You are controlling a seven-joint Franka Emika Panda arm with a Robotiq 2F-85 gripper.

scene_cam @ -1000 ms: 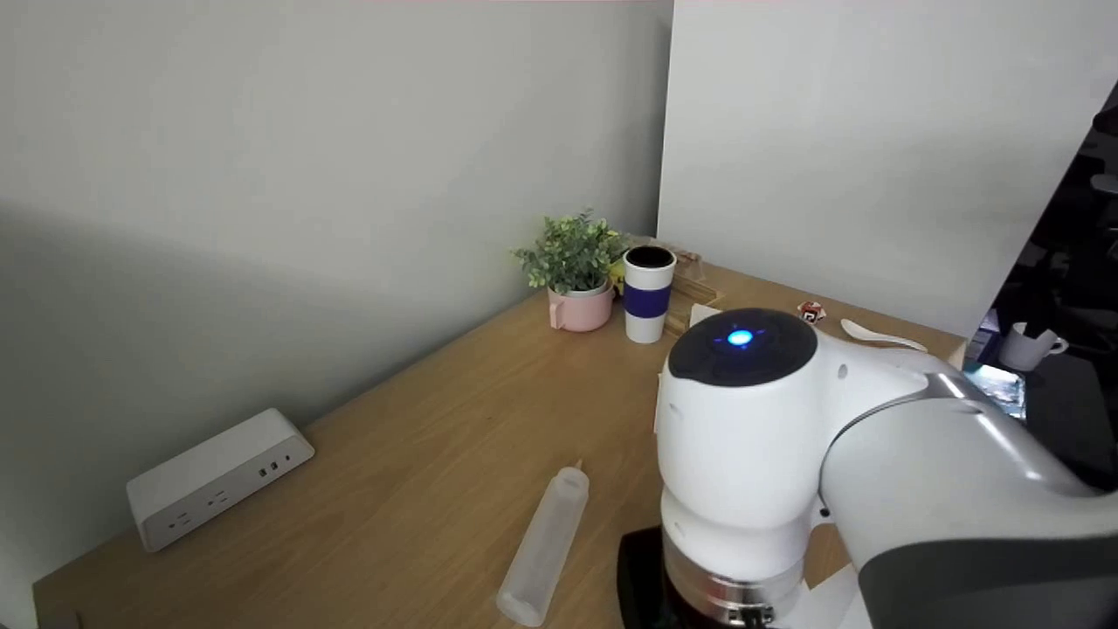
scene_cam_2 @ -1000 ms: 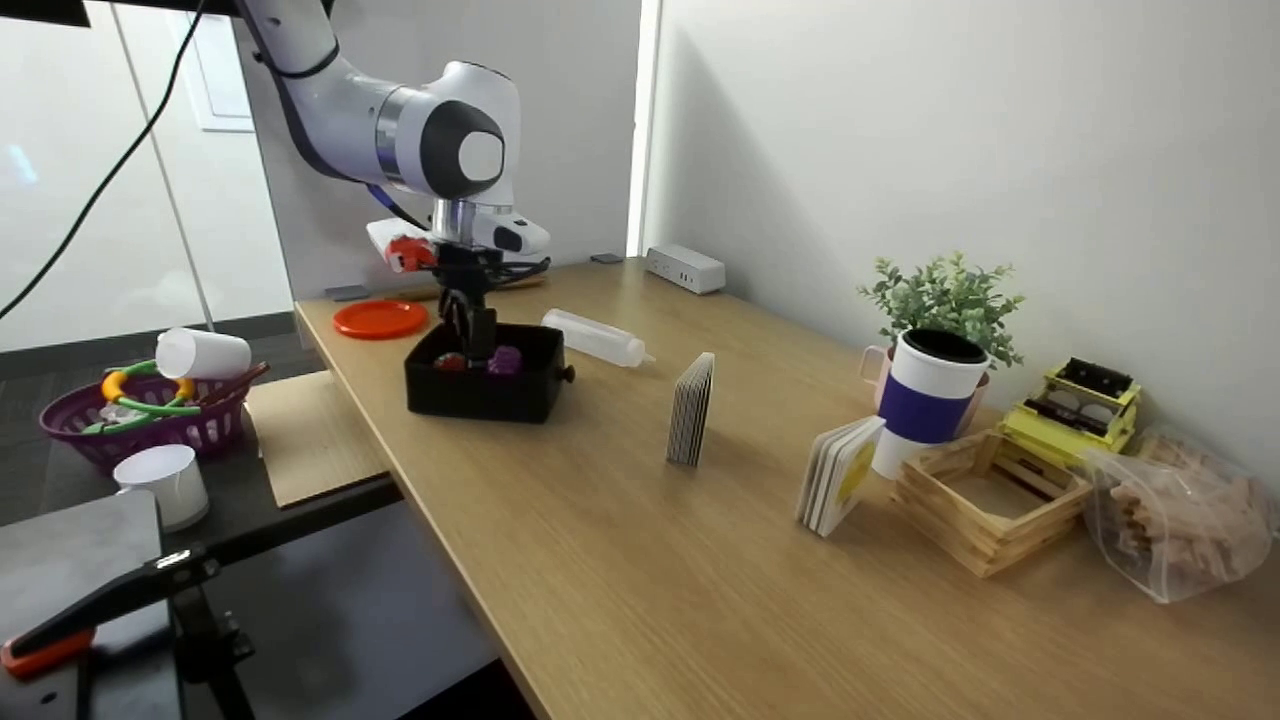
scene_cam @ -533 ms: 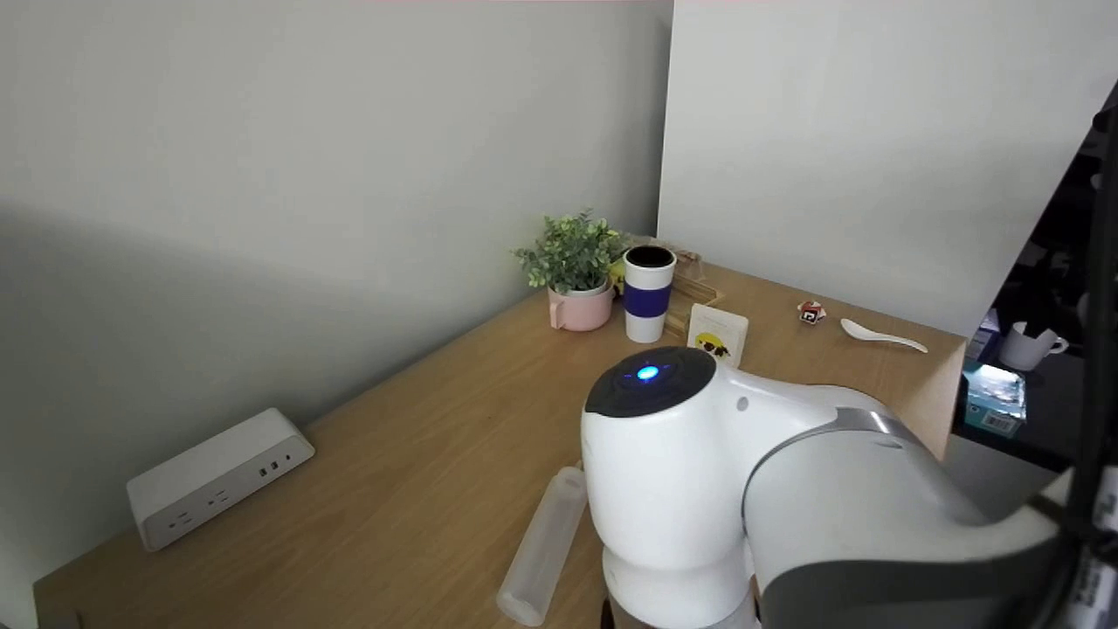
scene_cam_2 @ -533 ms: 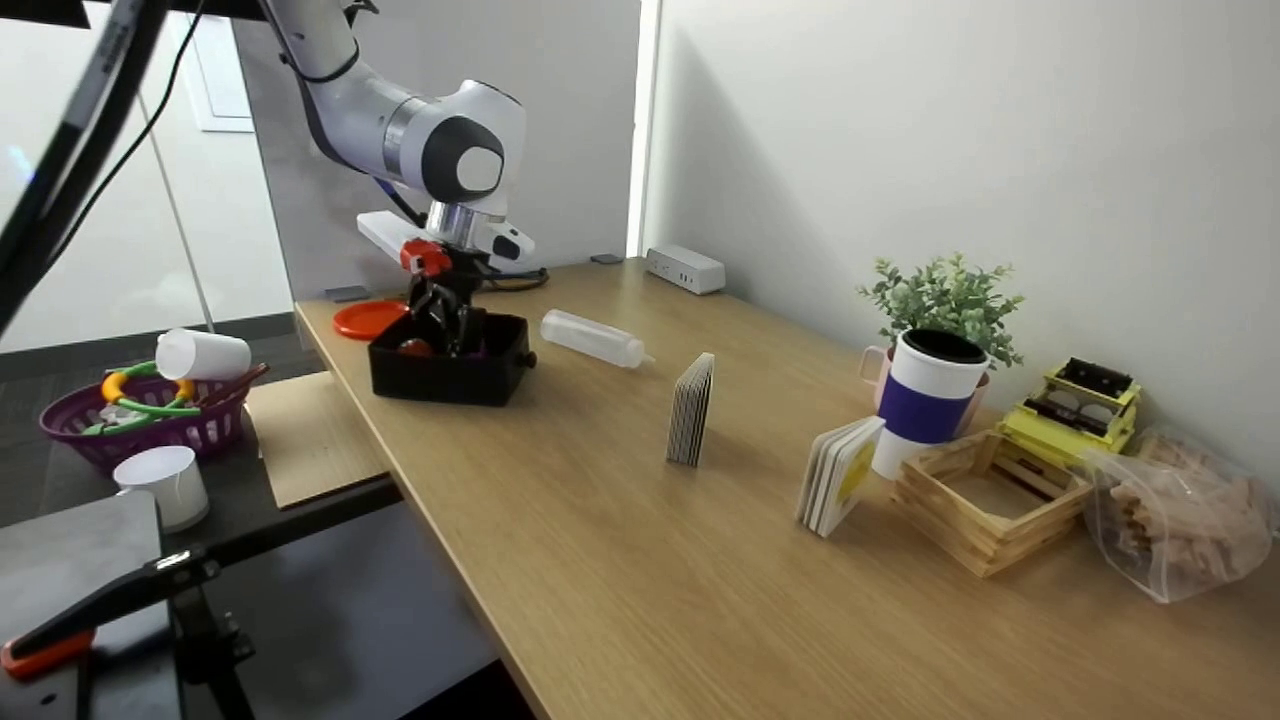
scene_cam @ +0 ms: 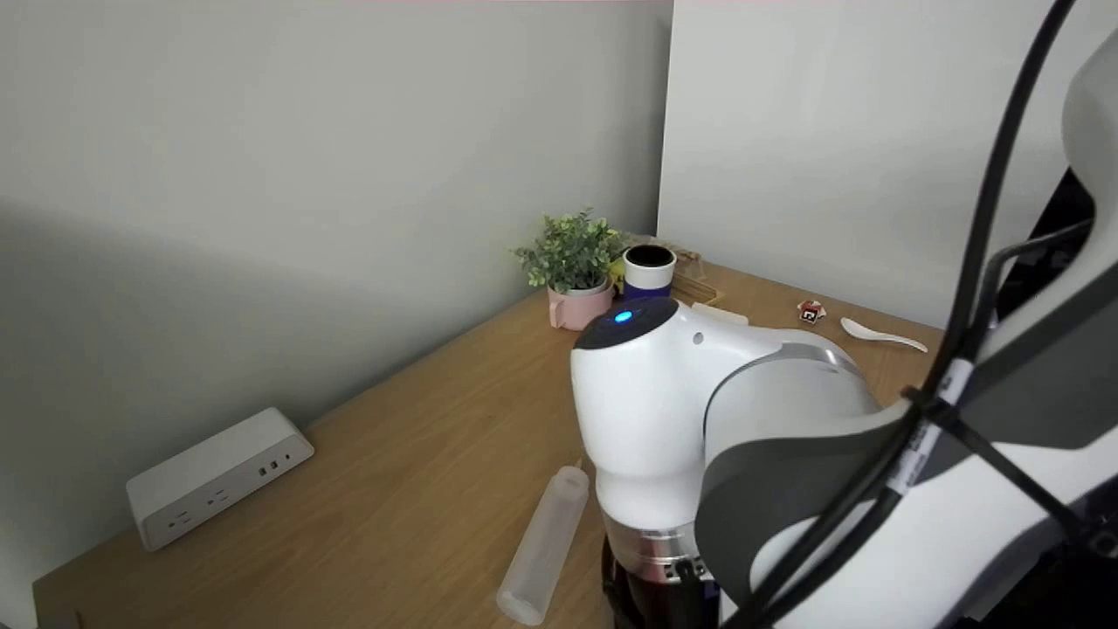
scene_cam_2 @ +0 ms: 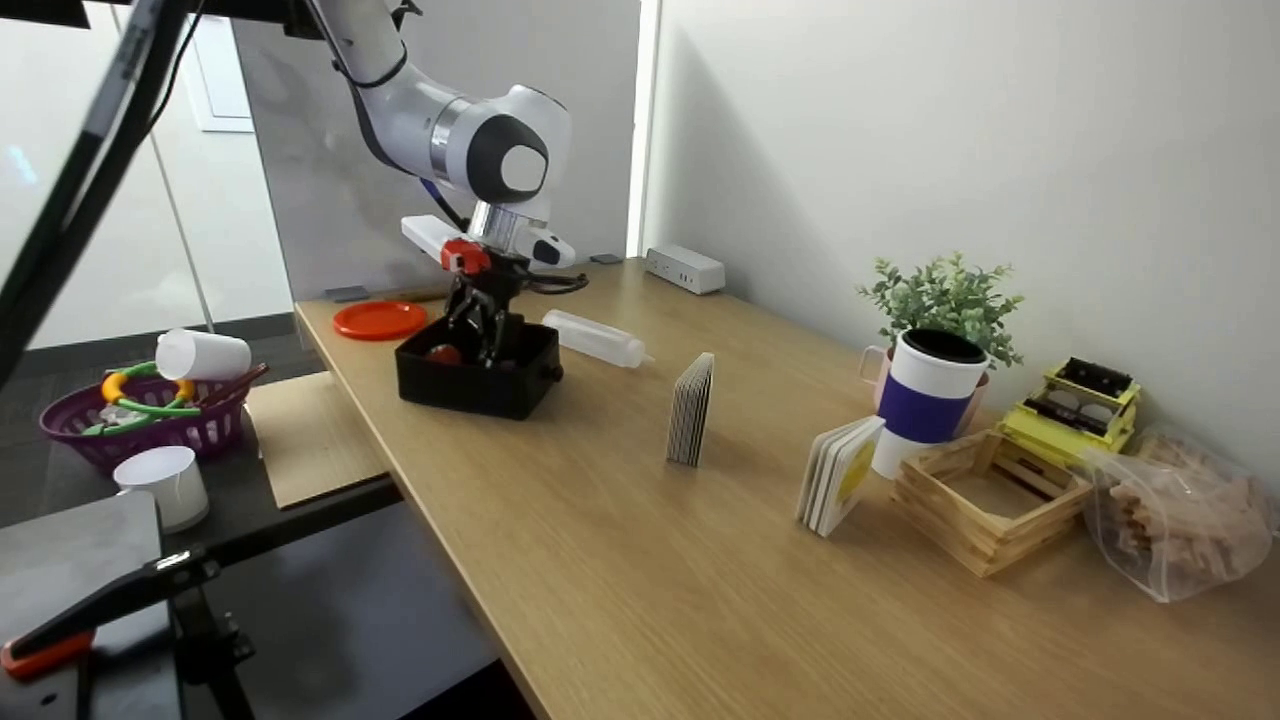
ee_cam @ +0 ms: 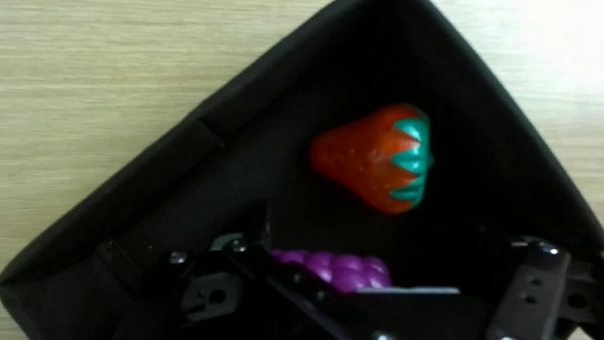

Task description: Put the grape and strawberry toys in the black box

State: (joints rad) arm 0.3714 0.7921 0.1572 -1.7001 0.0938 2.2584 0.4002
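Note:
The black box (scene_cam_2: pixel 465 390) stands on the wooden table, its dark rim (ee_cam: pixel 127 189) filling much of the wrist view. Inside it lies the strawberry (ee_cam: pixel 368 158), red with green leaves; a bit of this strawberry (scene_cam_2: pixel 443 354) also shows in an exterior view. Lower in the wrist view is the grape (ee_cam: pixel 349 271), purple and bumpy, partly covered by gripper parts. My gripper (ee_cam: pixel 375 226) reaches down into the box with its fingers wide apart; the strawberry lies loose beyond them. Whether a finger touches the grape or a wall, I cannot tell. In an exterior view the arm covers most of the box.
A red plate (scene_cam_2: pixel 380 320) lies behind the box, and a clear squeeze bottle (scene_cam_2: pixel 595 338) is close beside it. Farther along stand board books (scene_cam_2: pixel 690 410), a tall cup (scene_cam_2: pixel 930 395) and a wooden crate (scene_cam_2: pixel 990 500). A white power strip (scene_cam: pixel 218 480) sits by the wall.
The gripper went lower into the box and turned. The box shifted along with it, first toward the table's side edge, then partly back. The jaws stayed apart.

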